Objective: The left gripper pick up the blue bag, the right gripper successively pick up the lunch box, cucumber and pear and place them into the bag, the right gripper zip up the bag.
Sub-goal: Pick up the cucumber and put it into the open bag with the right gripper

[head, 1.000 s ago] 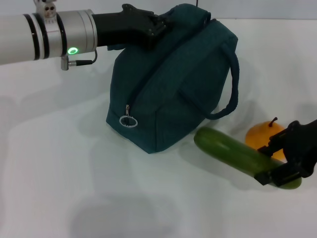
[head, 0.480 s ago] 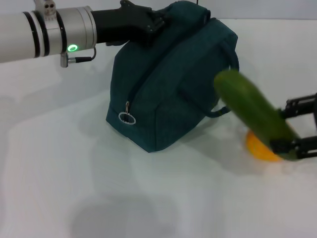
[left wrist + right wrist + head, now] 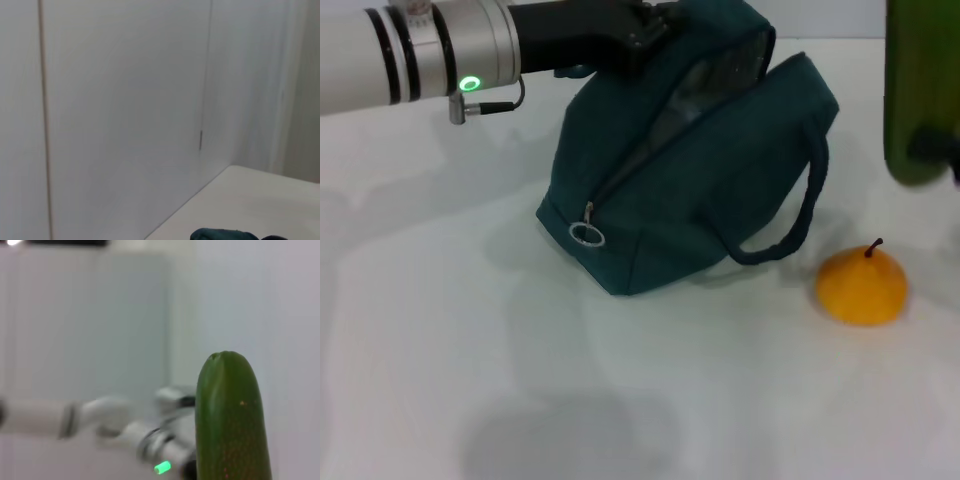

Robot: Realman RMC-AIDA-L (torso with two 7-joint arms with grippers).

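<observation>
The cucumber [image 3: 920, 90] is in hand: it stands upright, lifted well above the white table [image 3: 440, 330] at the right edge of the head view, closed in the right gripper [image 3: 942, 148], of which only a sliver shows. The left gripper [image 3: 645, 30] grips the top of the blue bag [image 3: 690, 190], holding its mouth open. Next, I judge, the cucumber must travel over that opening and be lowered in. One bag, one cucumber, one pear [image 3: 862, 285] on the table beside the bag; no lunch box visible.
</observation>
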